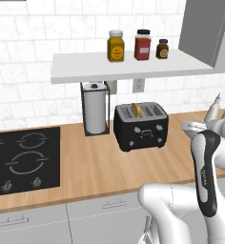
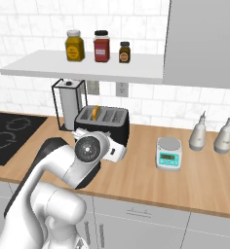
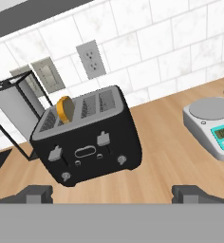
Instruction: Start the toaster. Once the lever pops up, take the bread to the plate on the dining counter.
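Observation:
The black four-slot toaster (image 1: 140,126) (image 2: 103,122) (image 3: 88,142) stands on the wooden counter against the tiled wall. An orange-tan slice of bread (image 1: 137,109) (image 2: 95,113) (image 3: 65,109) sticks up out of one slot. Two grey tabs sit on its front face: one lever (image 3: 55,153) below the bread's slot, another (image 3: 103,138) nearer the middle, both high in their tracks. My gripper (image 3: 113,194) is open wide, a short way in front of the toaster and apart from it, holding nothing. The plate and the dining counter are out of view.
A paper towel stand (image 1: 95,109) is just left of the toaster, and a black cooktop (image 1: 24,159) lies further left. A kitchen scale (image 2: 169,153) (image 3: 216,126) and two bottles (image 2: 200,131) stand to the right. A shelf (image 1: 128,66) with three jars hangs above.

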